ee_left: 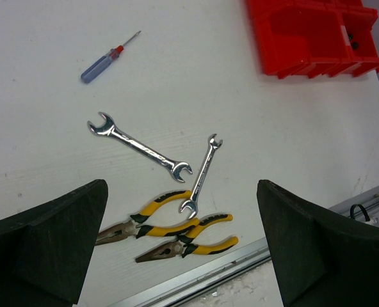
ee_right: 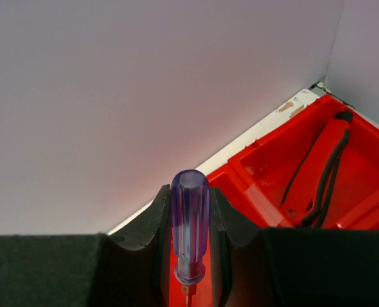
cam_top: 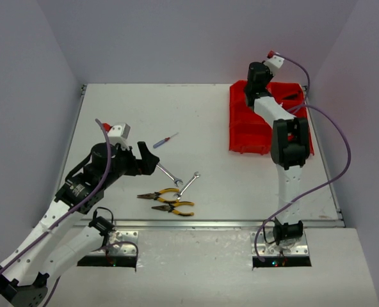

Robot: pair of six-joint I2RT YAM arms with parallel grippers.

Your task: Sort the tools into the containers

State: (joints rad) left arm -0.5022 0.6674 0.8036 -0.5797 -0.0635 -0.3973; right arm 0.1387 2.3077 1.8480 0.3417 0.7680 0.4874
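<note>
White tabletop, enclosed by pale walls, carried all items inspected. Left gripper was spread wide with nothing between its fingers, held above the table and clear of every tool. Directly below it in the wrist view lay the long silver wrench, flat and diagonal, with the short silver wrench just beside its lower end. The short wrench's lower jaw rested against a handle of the upper yellow-handled pliers; the lower yellow-handled pliers lay just beside the first pair, nearer the table's edge. Well ahead and left of this gripper lay a thin blue-and-red screwdriver, apart from the other tools. Far ahead and right of it stood the red tray. Right gripper was pinching a blue-handled screwdriver, held upright with its handle cap uppermost and its shaft pointing down over the tray's far-left part. To the right of that gripper, one tray compartment contained a red-and-black utility knife lying along its length.
</note>
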